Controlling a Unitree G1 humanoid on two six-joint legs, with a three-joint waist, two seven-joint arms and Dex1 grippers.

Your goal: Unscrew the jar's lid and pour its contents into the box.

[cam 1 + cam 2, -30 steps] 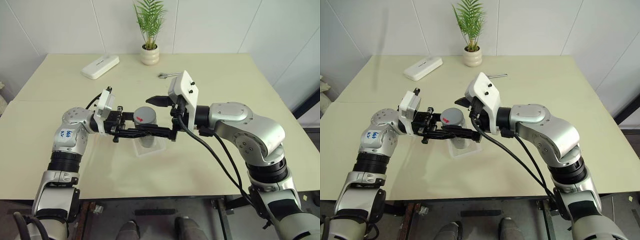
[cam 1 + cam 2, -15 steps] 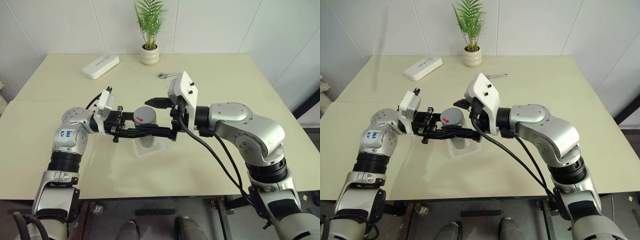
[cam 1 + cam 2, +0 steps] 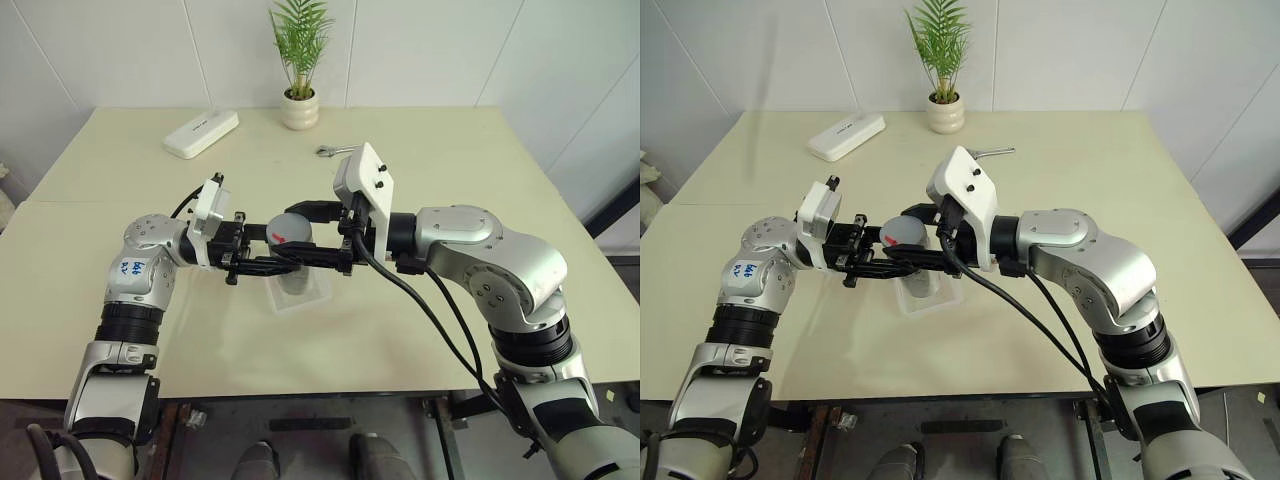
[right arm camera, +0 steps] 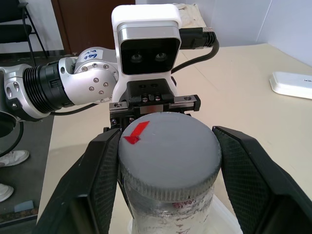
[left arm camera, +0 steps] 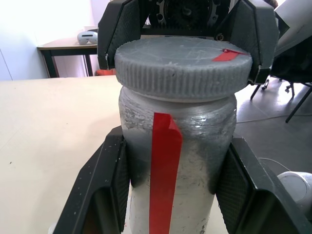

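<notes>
Jar [image 5: 175,161] stands upright, held up above the box [image 3: 300,293] near the tabletop's [image 3: 450,180] middle. Left gripper [image 5: 173,195] fingers are clamped on the jar's body from the left. Right gripper [image 4: 168,161] fingers, reaching from the right, press both sides of the lid [image 4: 168,151], apparently gripping it. Plant pot [image 3: 299,110] and white device [image 3: 201,133] sit far back.

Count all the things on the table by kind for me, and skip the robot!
Jar: 1
Lid: 1
Box: 1
Potted plant: 1
White device: 1
Metal tool: 1
Total: 6
</notes>
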